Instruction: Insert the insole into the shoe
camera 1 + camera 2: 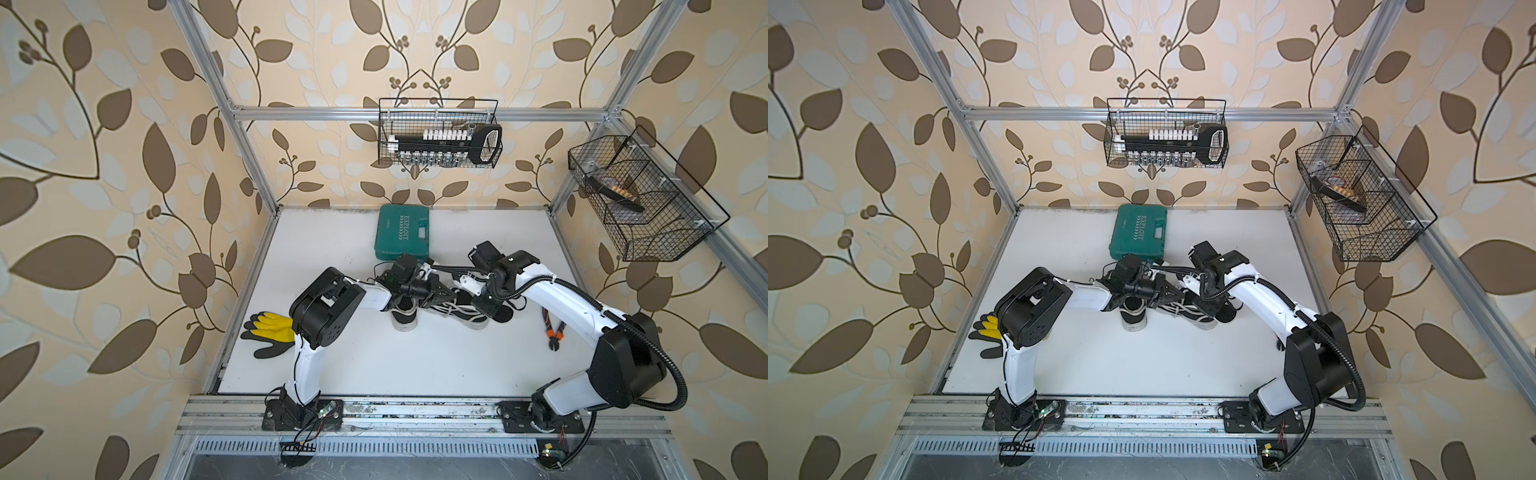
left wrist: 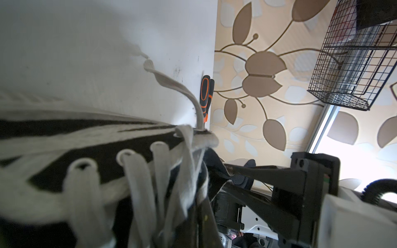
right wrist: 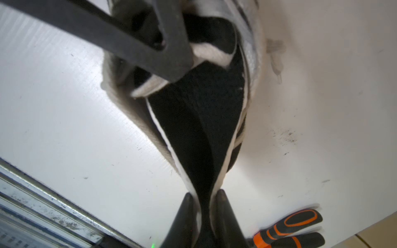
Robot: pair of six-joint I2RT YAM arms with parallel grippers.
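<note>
A black sneaker with white laces (image 1: 459, 311) (image 2: 96, 137) stands upright in the middle of the white table. My left gripper (image 1: 444, 296) (image 2: 200, 216) is shut on the shoe at its laced opening. A black insole with a pale edge (image 3: 193, 120) is folded lengthwise. Its front end sits in the shoe's opening (image 3: 250, 51), and its heel end is pinched between my right gripper's (image 3: 204, 200) fingers. In both top views the insole's heel (image 1: 503, 314) (image 1: 1226, 314) pokes out on the right under my right wrist. My left fingers (image 3: 137, 43) cross the shoe's mouth.
A second black sneaker (image 1: 404, 318) stands upright just left of the held one. A green tool case (image 1: 402, 232) lies behind them. Orange-black pliers (image 1: 553, 330) rest at the right, and yellow-black gloves (image 1: 270, 332) at the left edge. Wire baskets (image 1: 438, 133) (image 1: 640, 199) hang above.
</note>
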